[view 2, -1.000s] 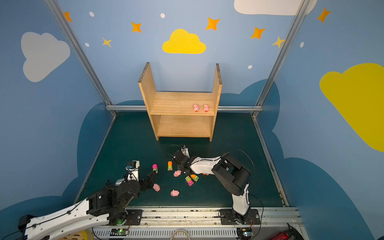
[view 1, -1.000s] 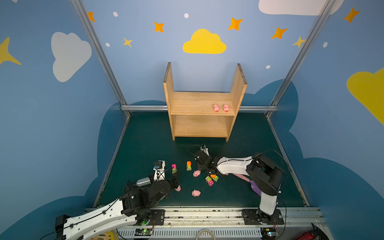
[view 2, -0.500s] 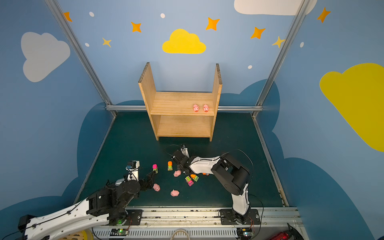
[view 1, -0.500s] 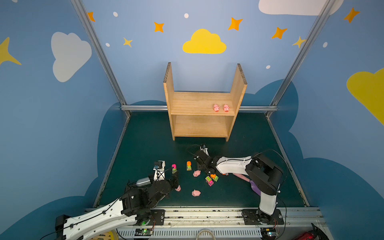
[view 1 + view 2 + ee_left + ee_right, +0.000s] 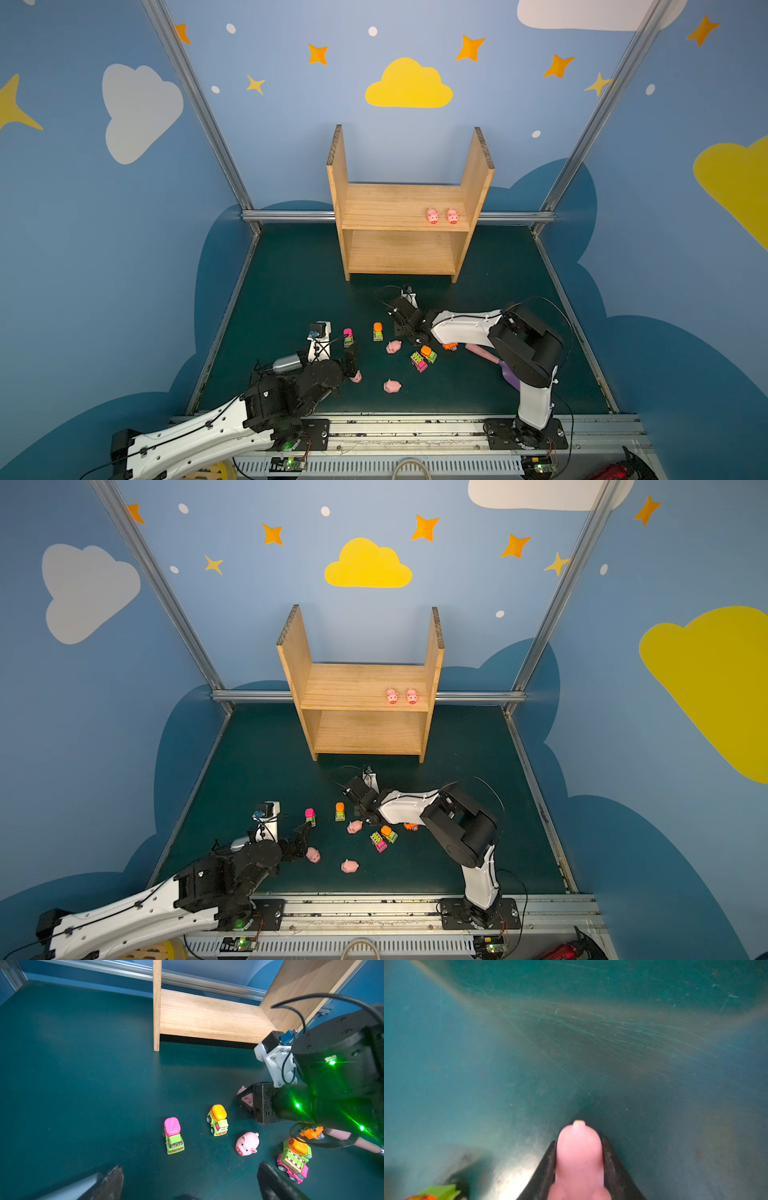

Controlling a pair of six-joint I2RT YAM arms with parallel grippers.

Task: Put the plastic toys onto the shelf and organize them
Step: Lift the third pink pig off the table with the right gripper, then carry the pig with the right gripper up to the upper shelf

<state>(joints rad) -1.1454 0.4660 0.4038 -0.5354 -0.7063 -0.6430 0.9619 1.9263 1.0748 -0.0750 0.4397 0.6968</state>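
Two pigs (image 5: 432, 216) on shelf (image 5: 395, 203) — dark green mat (image 5: 291, 291), blue cloud walls (image 5: 62, 249).

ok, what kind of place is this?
Probably an enclosed robot test cell dressed as a playroom: two arms on a front rail, cloud decals on blue walls, a pine shelf on the green mat.

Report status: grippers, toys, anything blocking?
Left gripper open beside a loose pig. Right gripper shut on a pig. Two pigs on the shelf, upper board; vehicles on the mat. Shelf front unobstructed.
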